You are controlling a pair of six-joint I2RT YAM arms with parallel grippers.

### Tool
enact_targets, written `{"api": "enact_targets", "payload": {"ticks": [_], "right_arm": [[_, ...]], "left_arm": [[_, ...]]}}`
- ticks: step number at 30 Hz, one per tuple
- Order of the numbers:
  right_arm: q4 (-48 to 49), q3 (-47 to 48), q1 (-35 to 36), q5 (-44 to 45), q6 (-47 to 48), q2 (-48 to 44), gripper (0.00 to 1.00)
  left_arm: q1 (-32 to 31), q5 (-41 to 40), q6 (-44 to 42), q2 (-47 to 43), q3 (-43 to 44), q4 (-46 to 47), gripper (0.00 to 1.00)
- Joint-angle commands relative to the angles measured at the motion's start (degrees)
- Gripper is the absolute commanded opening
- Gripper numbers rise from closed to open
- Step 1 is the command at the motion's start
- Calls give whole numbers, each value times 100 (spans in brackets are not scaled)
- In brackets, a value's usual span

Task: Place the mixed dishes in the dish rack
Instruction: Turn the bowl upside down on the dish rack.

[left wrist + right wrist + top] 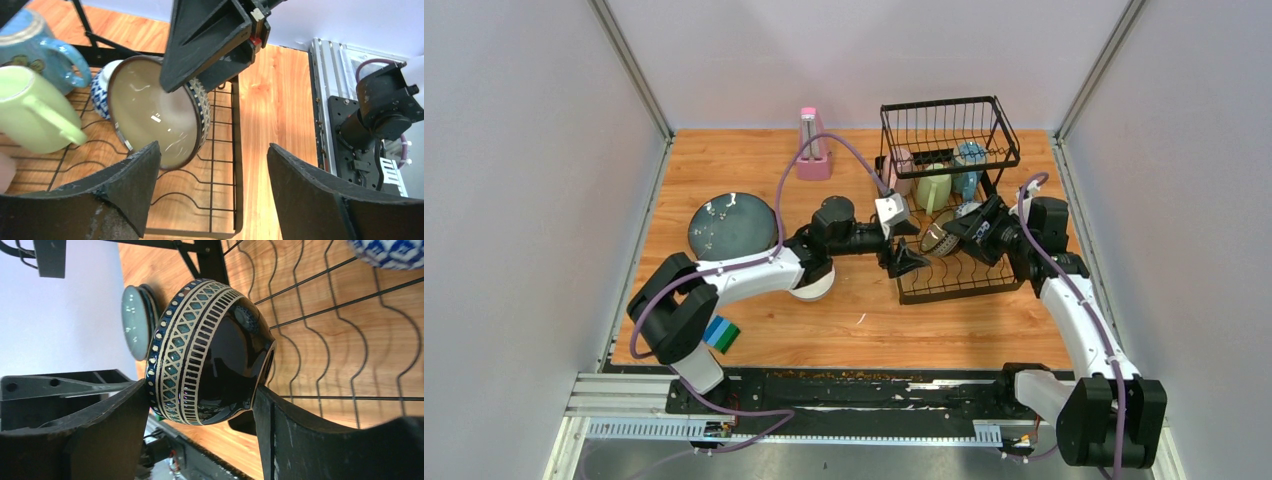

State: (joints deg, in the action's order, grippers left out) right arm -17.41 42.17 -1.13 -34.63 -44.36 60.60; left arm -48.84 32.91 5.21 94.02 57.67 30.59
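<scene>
The dark bowl with the cream lattice band is held tilted on its side above the low wire floor of the dish rack, right of centre in the overhead view. My right gripper pinches it, one finger at the rim and the other against the foot. My left gripper hangs just beside the rack's near-left corner with its fingers spread wide and nothing between them, the bowl's pale inside facing it. Behind the bowl a blue-patterned bowl sits in the rack. Toward the top of the overhead view, at the tall basket end, stand a pale green mug, a blue mug and a pink mug. Out on the wooden table, left of centre, lies a blue-grey flecked plate, with a white bowl under my left forearm. A pink metronome stands at the top centre, and a striped block sits lower left.
</scene>
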Motion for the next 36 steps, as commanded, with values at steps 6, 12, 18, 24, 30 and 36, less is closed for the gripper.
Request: {"api": "enact_targets", "payload": {"ticks": [6,12,18,24,30,36], "right_arm": [[-864,1276,1006,1958,1357,228,40],[-1460,1846,2069,3929,1935,728,39],[-1799,2303,2887,5505,2460,1302,39],[-1952,2592,3308,6343,2914,1827,39],[-2139,2925,3620,7103,3354,2685,40],[-2153,3121,3791,7560,3459,3352,40]], "left_arm": [[243,-724,195,-1360,-735,197,91],[305,-1952,7,-2149,-1284,44,100],[377,-3369,93,-2915,-1788,-170,100],[516,-4163,182,-3536,-2214,-358,100],[596,-4343,221,-3879,-2460,-409,100],[629,-4342,179,-4023,-2507,-470,100]]}}
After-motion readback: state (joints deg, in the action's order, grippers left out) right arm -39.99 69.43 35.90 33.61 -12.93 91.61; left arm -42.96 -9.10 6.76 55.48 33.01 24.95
